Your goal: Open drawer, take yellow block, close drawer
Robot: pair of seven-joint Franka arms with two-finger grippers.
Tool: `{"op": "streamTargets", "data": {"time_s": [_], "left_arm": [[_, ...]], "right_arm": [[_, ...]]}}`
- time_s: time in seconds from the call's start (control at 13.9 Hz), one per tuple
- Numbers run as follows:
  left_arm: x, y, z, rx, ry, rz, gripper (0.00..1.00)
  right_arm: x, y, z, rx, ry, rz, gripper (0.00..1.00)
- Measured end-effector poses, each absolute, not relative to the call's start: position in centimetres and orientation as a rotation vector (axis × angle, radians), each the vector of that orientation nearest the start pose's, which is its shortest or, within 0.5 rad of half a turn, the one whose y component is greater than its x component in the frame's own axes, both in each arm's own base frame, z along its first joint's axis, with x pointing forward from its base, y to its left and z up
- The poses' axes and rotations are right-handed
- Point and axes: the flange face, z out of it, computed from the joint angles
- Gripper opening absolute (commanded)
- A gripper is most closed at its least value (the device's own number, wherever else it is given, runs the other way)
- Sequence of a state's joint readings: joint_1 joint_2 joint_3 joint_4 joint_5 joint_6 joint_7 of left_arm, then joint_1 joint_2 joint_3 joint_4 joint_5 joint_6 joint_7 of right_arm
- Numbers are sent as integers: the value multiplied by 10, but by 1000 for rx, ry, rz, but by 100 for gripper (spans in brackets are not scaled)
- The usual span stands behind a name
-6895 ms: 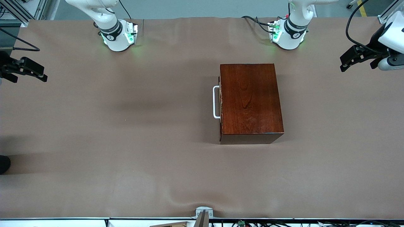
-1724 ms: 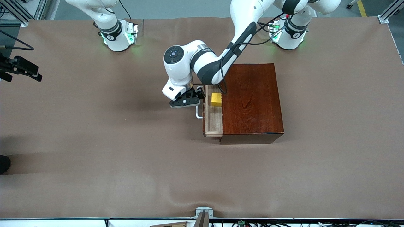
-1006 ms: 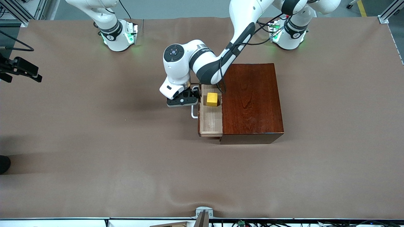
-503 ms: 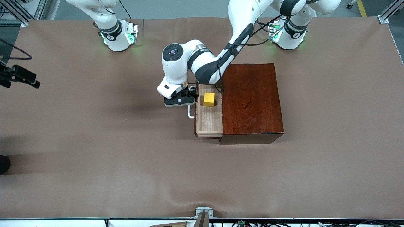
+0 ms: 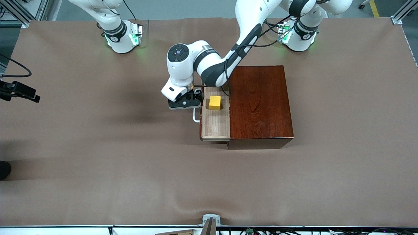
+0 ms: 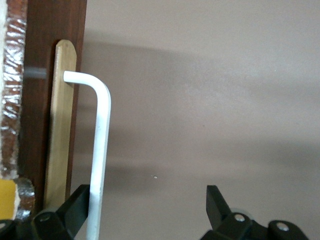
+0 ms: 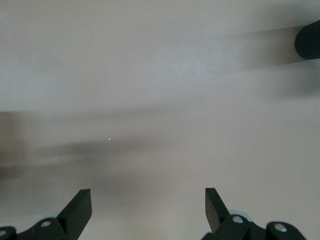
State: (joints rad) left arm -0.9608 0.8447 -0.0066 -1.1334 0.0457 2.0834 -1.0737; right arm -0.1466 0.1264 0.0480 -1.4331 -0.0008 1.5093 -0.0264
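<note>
The dark reddish-brown box (image 5: 259,104) stands toward the left arm's end of the table. Its drawer (image 5: 215,127) is pulled partly out toward the right arm's end. The yellow block (image 5: 215,102) sits in the drawer's tray. The white loop handle (image 5: 195,116) is on the drawer's front. My left gripper (image 5: 184,103) is at the handle. In the left wrist view the gripper (image 6: 147,195) is open, and the handle (image 6: 102,145) lies between the fingers, against one of them. My right gripper (image 5: 19,93) waits, open and empty, over the table's edge at the right arm's end (image 7: 147,197).
Brown paper covers the table (image 5: 130,163). A dark round object (image 5: 4,169) sits at the table's edge at the right arm's end, nearer the front camera than the right gripper. A metal clamp (image 5: 210,222) is at the front edge.
The drawer has slid farther out of the box toward the right arm's end, with my left gripper moving along at the handle. More of the tray shows. The right gripper has drifted slightly.
</note>
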Motion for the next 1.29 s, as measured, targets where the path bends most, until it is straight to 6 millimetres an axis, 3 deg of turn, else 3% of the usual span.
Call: {"op": "streamTargets", "data": {"time_s": [0.22, 0.5, 0.72, 0.86, 1.01, 1.15, 1.29], "left_arm": [[443, -638, 315, -3218, -145, -138, 100], [432, -650, 352, -3265, -165, -141, 100], [430, -646, 372, -3246, -179, -126, 100], [437, -629, 413, -3224, -212, -126, 100], [454, -583, 483, -3175, -301, -110, 100], [479, -509, 552, -3089, -424, -104, 100], [504, -438, 598, -3036, -481, -119, 100]], "right_arm": [[587, -61, 605, -3125, 207, 96, 100], [591, -61, 593, -3112, 366, 136, 100], [597, -62, 570, -3091, 521, 220, 100], [601, -63, 556, -3083, 564, 274, 100], [600, -62, 552, -3076, 597, 314, 100], [600, -54, 552, -3059, 704, 323, 100], [601, -32, 552, -3042, 811, 323, 100]]}}
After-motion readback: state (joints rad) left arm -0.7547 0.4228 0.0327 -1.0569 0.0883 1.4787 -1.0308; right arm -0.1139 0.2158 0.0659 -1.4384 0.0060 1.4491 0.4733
